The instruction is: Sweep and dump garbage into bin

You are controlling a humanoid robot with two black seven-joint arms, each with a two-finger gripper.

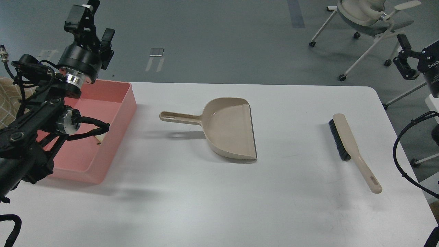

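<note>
The pink bin [118, 103] stands on the left end of the white table [212, 199], partly hidden by my left arm. A small off-white piece [99, 138], likely the foam strip, lies inside it behind a cable. The yellow sponge piece is hidden. My left gripper [92, 21] is raised high above the bin's far left corner, open and empty. My right gripper [419, 41] is at the right edge, off the table. One splayed finger [406, 56] shows, and it holds nothing.
A beige dustpan [229, 130] lies empty mid-table, its handle pointing left toward the bin. A beige brush with black bristles [346, 144] lies at the right. Office chairs [363, 17] stand on the floor behind the table.
</note>
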